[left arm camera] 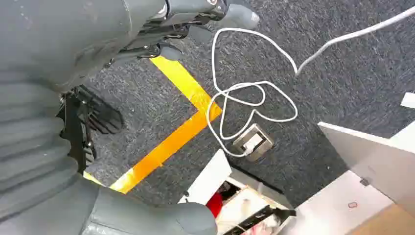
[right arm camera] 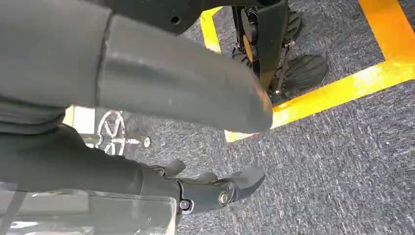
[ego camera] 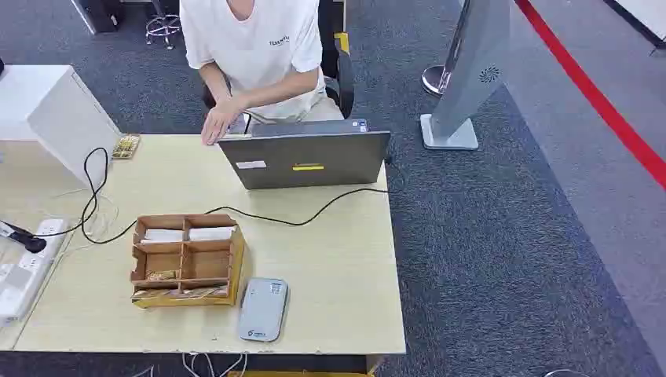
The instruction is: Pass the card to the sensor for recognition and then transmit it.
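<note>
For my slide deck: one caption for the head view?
Cardboard organizer and grey sensor on wooden table; person behind laptop.

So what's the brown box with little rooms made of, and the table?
The box looks like cardboard: dull brown, thin flat walls, folded edges. The table looks like pale wood or wood-look board with a smooth matte top and faint grain; which one, I can't tell from here.

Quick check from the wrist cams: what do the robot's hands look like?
Left hand: grey ribbed cover, thick smooth grey thumb, darker fingers with exposed linkages. Right hand: the same grey cover and rounded thumb; dark fingers with a small silver pivot screw.
</note>
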`<state>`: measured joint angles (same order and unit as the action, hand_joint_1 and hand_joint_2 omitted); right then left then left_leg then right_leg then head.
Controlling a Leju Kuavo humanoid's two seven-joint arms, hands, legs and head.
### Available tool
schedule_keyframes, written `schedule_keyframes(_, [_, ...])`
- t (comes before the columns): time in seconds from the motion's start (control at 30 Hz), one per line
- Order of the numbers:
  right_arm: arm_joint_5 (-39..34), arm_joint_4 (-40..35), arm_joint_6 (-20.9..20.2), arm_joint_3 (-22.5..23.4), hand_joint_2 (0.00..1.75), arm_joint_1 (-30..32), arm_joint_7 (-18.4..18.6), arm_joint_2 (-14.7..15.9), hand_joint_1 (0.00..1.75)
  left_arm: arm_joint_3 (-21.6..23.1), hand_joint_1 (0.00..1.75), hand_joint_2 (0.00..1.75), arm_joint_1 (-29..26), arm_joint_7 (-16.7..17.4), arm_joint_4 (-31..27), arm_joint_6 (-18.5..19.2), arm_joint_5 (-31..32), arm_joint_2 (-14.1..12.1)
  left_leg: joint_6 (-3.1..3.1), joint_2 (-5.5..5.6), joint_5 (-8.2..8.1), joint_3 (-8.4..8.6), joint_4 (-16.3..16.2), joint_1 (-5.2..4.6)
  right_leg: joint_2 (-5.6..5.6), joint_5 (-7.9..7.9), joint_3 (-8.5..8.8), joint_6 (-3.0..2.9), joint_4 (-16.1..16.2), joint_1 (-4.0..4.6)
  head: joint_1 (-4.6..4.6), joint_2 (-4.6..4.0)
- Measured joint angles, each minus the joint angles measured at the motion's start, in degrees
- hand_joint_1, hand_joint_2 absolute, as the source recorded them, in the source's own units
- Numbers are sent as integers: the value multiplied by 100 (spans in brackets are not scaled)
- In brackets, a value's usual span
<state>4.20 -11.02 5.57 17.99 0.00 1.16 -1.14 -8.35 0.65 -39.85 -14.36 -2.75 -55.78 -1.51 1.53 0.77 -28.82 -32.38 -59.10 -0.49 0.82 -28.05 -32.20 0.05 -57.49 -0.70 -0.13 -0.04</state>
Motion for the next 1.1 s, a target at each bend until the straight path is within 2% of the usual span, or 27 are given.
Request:
schedule_keyframes(0.07, [0,11,28,20,0,-2,85,-4,0,-133,0,175,-21,-11,-73,-139,458,11,0,-1,0,3,-1,0,2,0,-1,0,0,0,2,0])
schedule_keyframes(0.1, [2,13,66,33,0,-2,142,-18,0,-298,0,175,-80,-13,-300,-304,1023,90,0,-1,0,3,-4,-1,4,0,-4,0,0,-1,0,0])
schedule_keyframes(0.17, [42,24,125,50,0,3,223,-39,0,-990,0,175,-130,-31,-966,-584,2675,364,9,11,6,-4,-5,-6,-10,3,-3,4,0,-3,-4,0])
schedule_keyframes(0.2, [66,26,142,52,0,-4,227,-52,0,-1346,0,175,-122,-35,-1281,-704,3348,499,11,11,8,-4,-4,-6,-12,3,-2,4,0,-3,7,0])
schedule_keyframes(0.23, [94,28,153,52,0,-16,229,-61,0,-1711,0,175,-108,-35,-1612,-708,3728,654,11,10,8,-3,-4,-6,-11,4,0,5,0,-3,9,0])
schedule_keyframes(0.3, [149,33,166,52,0,-26,238,-77,0,-2324,0,175,-37,-37,-2104,-452,4081,903,11,-4,8,1,-4,-6,2,9,2,10,0,-3,15,0])
schedule_keyframes(0.43, [280,50,236,52,0,-15,359,-116,0,-3341,0,175,-21,-37,-3133,464,4542,1340,12,-15,8,4,-5,-7,14,14,0,14,0,-4,11,0])
schedule_keyframes(0.47, [367,52,262,52,0,-17,428,-124,0,-3536,0,175,-74,-37,-3481,402,4828,1433,10,-14,9,3,-5,-5,13,13,0,14,-1,-4,9,0])
schedule_keyframes(0.5, [462,52,278,46,0,-26,510,-125,0,-3587,0,175,-282,-35,-4073,75,5197,1522,10,-22,8,6,-6,2,25,13,-3,14,-1,-1,2,0])
schedule_keyframes(0.53, [563,57,275,31,0,-27,561,-125,0,-3466,0,175,-582,-39,-5109,-546,5634,1682,3,-50,2,7,-14,13,60,14,-11,13,0,9,0,0])
schedule_keyframes(0.57, [650,59,267,13,0,-16,590,-125,0,-3256,0,175,-825,-61,-6030,-1322,6012,1784,3,-57,1,3,-18,15,62,16,-16,10,1,14,24,0])
schedule_keyframes(0.63, [833,68,190,-31,0,3,559,-122,0,-2426,0,175,-1088,-90,-7456,-3181,6788,1785,7,-15,3,-6,-18,2,26,12,-10,18,0,6,22,0])
schedule_keyframes(0.67, [920,68,125,-81,0,0,486,-122,0,-1981,0,175,-1201,-90,-8123,-3749,7247,1725,8,-4,3,-6,-17,0,12,11,-6,18,1,2,11,0])
schedule_keyframes(0.7, [979,68,85,-123,0,-13,432,-122,0,-1659,0,175,-1274,-98,-8623,-3981,7619,1733,8,0,3,-8,-16,0,5,11,-2,18,0,2,15,0])
schedule_keyframes(0.73, [1043,68,39,-166,0,-34,371,-120,0,-1273,0,175,-1338,-98,-9276,-3947,8067,1744,10,0,5,-9,-16,2,5,12,1,18,1,3,22,0])
schedule_keyframes(0.8, [1138,68,-22,-245,0,-54,317,-116,0,-766,0,175,-1417,-96,-10218,-3812,8621,1773,11,-17,3,-7,-16,-1,19,16,-2,21,1,1,39,0])
schedule_keyframes(0.9, [1202,72,-61,-308,0,-33,323,-116,0,-283,0,175,-1428,-85,-11257,-3768,8978,1757,13,-17,3,-2,-18,-5,22,18,-2,25,1,-2,26,0])
schedule_keyframes(1.0, [1224,74,-61,-365,0,-37,378,-118,0,87,0,175,-1404,-72,-11931,-3738,9153,1764,13,-16,3,-2,-17,-5,19,18,-2,25,0,-2,22,0])
schedule_keyframes(1.1, [1250,76,-61,-387,0,-31,461,-118,0,234,0,175,-1361,-48,-12277,-3735,9235,1784,13,-15,3,-1,-17,-3,18,18,-2,24,0,-1,20,0])
